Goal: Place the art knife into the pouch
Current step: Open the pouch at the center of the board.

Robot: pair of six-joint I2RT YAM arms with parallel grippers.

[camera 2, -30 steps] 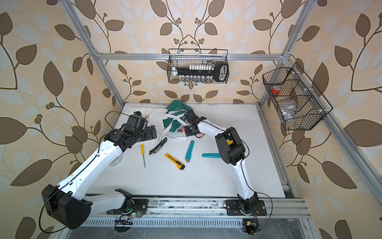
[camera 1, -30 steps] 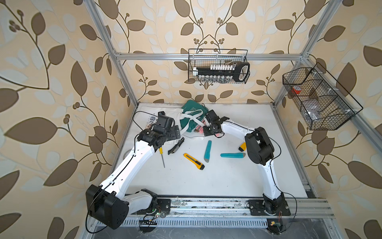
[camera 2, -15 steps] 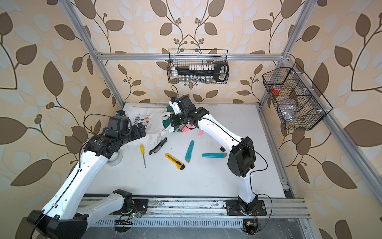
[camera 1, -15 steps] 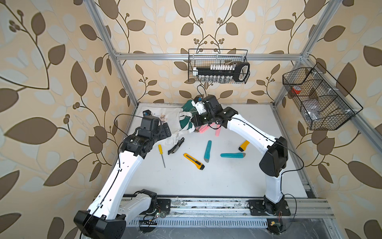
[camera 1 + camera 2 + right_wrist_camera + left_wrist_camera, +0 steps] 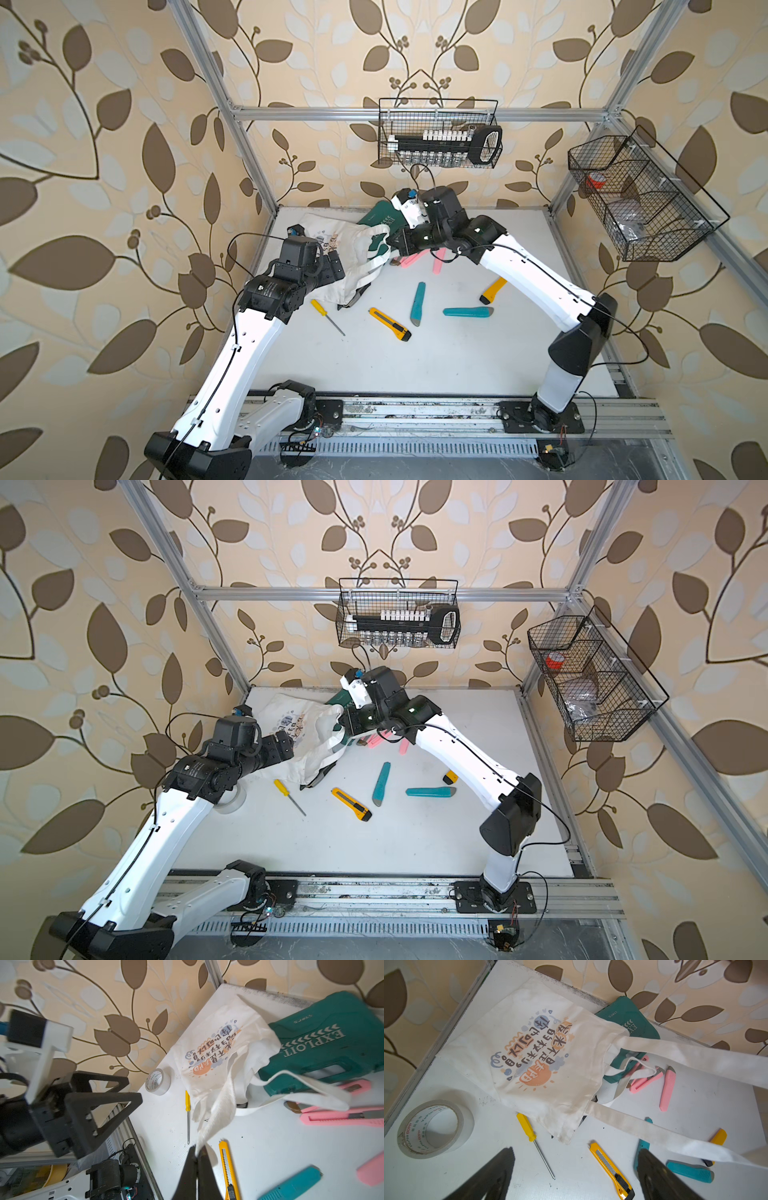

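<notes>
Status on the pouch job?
Left hand open, empty. Right hand shut on pouch cloth. Art knives loose on table. Green case under pouch handles.

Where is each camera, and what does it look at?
Top views: high in front, looking down at the table; both arms show.
Left wrist: on its arm, facing the bag; the left claw shows, open.
Right wrist: on its arm, watching the right claw, shut, pinch the bag.
Both wrist views share the tape roll and screwdriver.
</notes>
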